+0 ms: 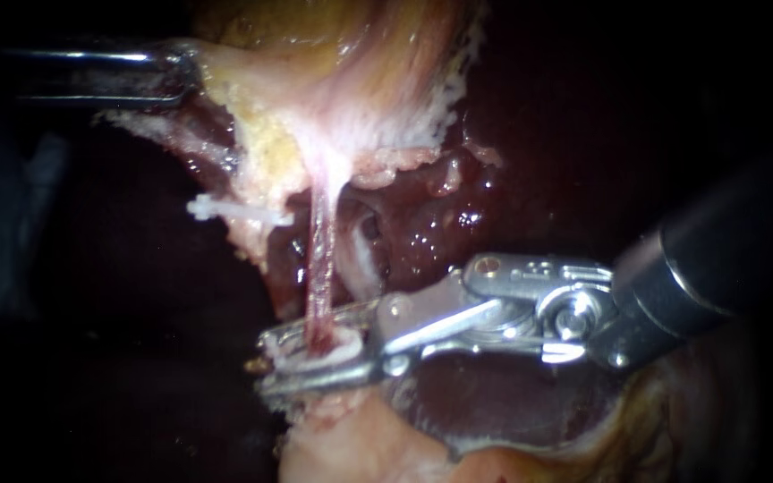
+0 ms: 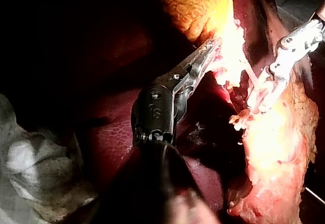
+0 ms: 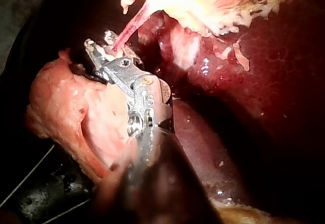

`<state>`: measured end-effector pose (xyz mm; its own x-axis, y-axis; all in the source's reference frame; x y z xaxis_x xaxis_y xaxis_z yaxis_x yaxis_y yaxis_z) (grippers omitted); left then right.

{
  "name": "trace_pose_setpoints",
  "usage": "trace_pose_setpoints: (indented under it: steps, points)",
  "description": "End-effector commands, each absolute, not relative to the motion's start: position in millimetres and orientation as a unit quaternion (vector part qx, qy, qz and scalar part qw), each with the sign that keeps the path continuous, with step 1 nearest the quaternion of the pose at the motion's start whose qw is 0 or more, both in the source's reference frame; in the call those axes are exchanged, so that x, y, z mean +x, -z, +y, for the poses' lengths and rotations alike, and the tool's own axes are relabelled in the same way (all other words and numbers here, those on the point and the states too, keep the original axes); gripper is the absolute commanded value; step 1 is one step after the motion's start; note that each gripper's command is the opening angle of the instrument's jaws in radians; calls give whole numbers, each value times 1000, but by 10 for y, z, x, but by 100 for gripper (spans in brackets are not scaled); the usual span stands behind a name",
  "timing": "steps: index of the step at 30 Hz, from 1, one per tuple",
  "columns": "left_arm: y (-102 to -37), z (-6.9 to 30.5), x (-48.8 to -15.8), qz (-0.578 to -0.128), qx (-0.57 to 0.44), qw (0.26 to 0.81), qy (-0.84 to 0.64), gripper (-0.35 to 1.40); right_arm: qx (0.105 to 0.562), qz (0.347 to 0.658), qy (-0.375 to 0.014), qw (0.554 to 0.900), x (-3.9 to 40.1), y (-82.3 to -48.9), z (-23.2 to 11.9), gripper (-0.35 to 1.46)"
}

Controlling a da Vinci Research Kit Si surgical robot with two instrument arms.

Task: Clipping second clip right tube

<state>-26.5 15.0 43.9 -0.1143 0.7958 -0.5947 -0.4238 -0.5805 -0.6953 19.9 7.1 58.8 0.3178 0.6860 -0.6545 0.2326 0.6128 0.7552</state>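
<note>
A thin pink tube [image 1: 321, 259] hangs down from the pale yellow gallbladder [image 1: 342, 72]. My right instrument [image 1: 310, 356] comes in from the right. Its jaws straddle the tube's lower end, close together, with a white clip [image 1: 315, 360] held between them around the tube. The right wrist view shows the same jaws [image 3: 99, 51] at the foot of the tube [image 3: 129, 31]. My left instrument [image 1: 181, 76] comes in from the upper left, its jaws shut on the gallbladder's edge and holding it up; the left wrist view shows this grip [image 2: 208, 51].
Another white clip [image 1: 234, 212] sits on a stub left of the tube. Dark red liver [image 1: 422, 215] lies behind the tube and under the right instrument. Pale fatty tissue [image 1: 351, 438] lies below the jaws. Gauze [image 2: 30, 158] lies beside the left shaft.
</note>
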Motion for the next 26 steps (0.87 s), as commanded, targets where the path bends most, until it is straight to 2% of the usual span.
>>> trace_pose_setpoints:
  steps: [1,4,5,10,25,26]
  points:
    - [-439,150,-265,-180,-515,421,-724,-35,407,562,-164,702,199,-589,71,-7]
    - [-440,150,-265,-180,-515,421,-724,-35,405,561,-169,702,198,-591,71,-32]
    - [-440,150,-265,-180,-515,421,-724,-35,408,558,-173,701,197,-591,71,-35]
    - [-440,150,-265,-180,-515,421,-724,-35,427,541,-200,696,197,-595,69,-35]
    - [-441,149,-266,-180,-515,421,-724,-35,426,535,-197,702,193,-604,68,-35]
    - [-441,149,-266,-180,-514,421,-725,-35,426,535,-197,702,193,-604,68,-30]
